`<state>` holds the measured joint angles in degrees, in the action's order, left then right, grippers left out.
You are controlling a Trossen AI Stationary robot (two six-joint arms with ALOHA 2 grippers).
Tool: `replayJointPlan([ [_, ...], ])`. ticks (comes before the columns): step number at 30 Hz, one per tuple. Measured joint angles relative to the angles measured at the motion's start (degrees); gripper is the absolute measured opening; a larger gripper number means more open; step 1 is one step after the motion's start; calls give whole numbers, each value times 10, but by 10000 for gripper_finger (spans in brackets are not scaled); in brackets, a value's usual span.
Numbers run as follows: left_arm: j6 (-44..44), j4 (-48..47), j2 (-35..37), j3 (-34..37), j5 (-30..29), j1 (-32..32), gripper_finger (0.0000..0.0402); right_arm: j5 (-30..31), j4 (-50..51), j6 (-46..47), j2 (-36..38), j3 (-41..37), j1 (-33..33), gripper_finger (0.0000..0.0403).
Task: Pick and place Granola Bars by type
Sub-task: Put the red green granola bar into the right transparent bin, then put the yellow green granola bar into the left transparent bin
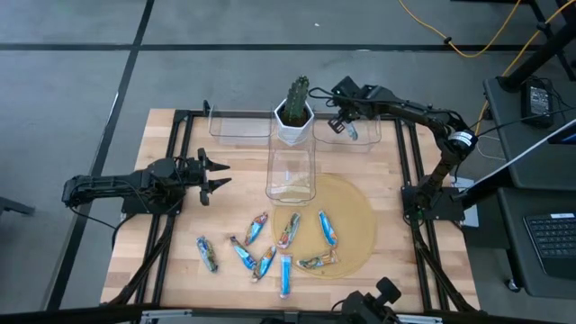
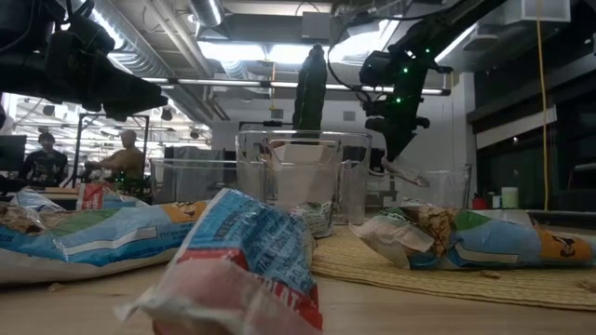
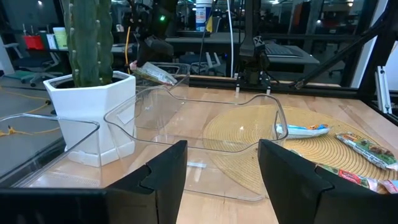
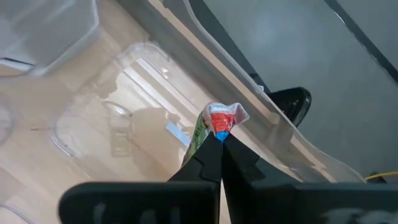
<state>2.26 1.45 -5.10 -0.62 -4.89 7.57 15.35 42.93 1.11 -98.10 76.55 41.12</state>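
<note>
1. Granola Bars [image 1: 270, 252], loose group: slim wrapped bars with shiny crinkled wrappers, mostly bright blue with white and red marks; eight lie scattered at the near end of the table, some on bare wood, some on the mat. In the low view the closest wrapper [image 2: 244, 256] fills the foreground, blue and white with a red end
2. Held bar [image 4: 214, 124]: greenish wrapper with a crimped red end, pinched between the closed fingers of the right gripper [image 1: 345, 121], which hangs over the far right bin [image 1: 360, 137]
3. Woven mat [image 1: 355, 211]: round, straw-coloured, ribbed texture; several bars rest on it
4. Centre bin [image 1: 290, 171]: clear plastic, rectangular with rounded corners, standing partly on the mat
5. Far left bin [image 1: 238, 123]: clear plastic, shallow, at the table's far edge
6. Planter [image 1: 294, 121]: white, faceted, hexagonal pot holding a green ribbed cactus, between the two far bins
7. Table [image 1: 162, 252]: light wood planks in a black metal frame
8. Left gripper [image 1: 216, 175]: at the table's left side, well apart from the bars, fingers spread with nothing between them
</note>
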Motion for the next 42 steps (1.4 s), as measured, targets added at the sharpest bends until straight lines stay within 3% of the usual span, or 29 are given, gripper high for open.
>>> replayJointPlan([
  [21,0,0,0,0,0,0,191,0,-5,1,0,0,0,68],
  [42,0,0,0,0,0,0,191,1,22,1,31,0,-1,69],
])
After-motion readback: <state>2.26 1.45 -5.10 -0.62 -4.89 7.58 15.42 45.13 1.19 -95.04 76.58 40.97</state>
